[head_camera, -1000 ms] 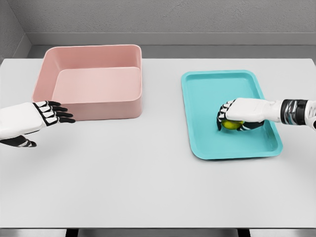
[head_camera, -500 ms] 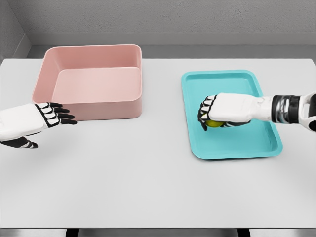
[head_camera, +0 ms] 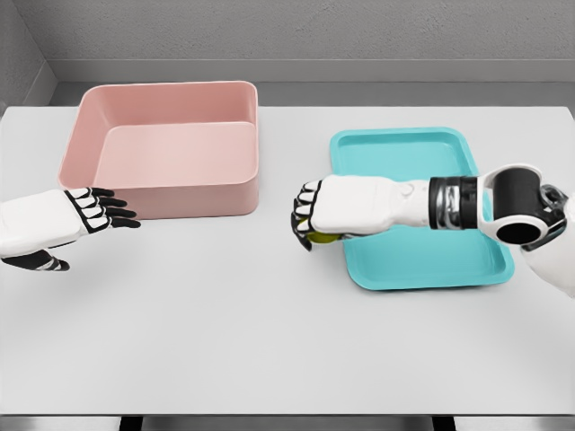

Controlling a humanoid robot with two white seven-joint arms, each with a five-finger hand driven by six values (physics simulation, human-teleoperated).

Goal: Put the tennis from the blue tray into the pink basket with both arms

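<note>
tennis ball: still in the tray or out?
Out. The right hand is shut on the tennis ball, over bare table left of the blue tray, short of the pink basket.

Between my right hand (head_camera: 314, 215) with its tennis ball (head_camera: 323, 238) and the pink basket (head_camera: 166, 148), the table (head_camera: 269, 341) lies bare. The basket's near wall stands in the way. My left hand (head_camera: 85, 211) hovers by the basket's front-left corner, well apart.
</note>
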